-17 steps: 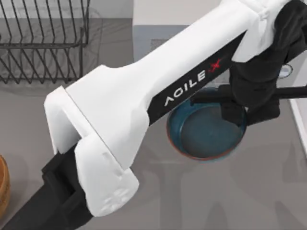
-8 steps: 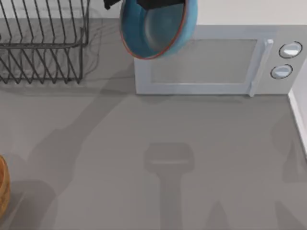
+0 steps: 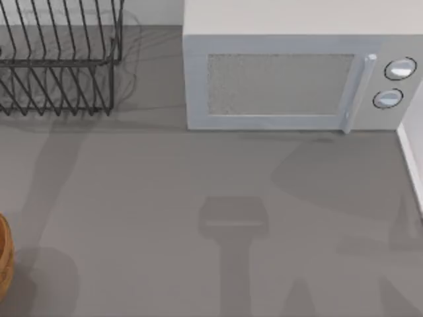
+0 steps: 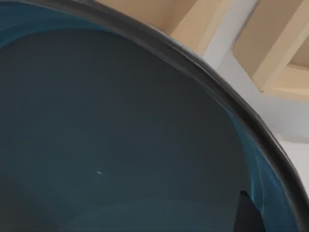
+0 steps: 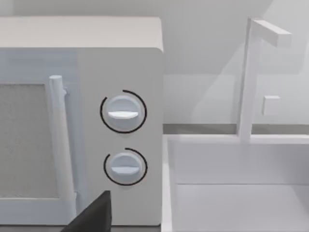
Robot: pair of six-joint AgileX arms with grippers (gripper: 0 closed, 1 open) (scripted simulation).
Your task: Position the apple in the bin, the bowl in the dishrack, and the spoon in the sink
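One bowl (image 4: 120,145) sits right up against my left wrist camera; it looks hard, smooth and slippery. Its thin rim seems the best place to pinch. I cannot tell how either gripper stands.

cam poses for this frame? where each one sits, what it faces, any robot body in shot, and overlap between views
Top view: above the table, looking down at the grey table, dishrack, microwave and bin; arm shadows only.
Left wrist view: on the left arm, pressed close to the bowl; a dark finger tip at the edge.
Right wrist view: on the right arm, facing the microwave's knobs and the sink; dark gripper part at the edge.
Shared: the microwave, in top and right wrist views.
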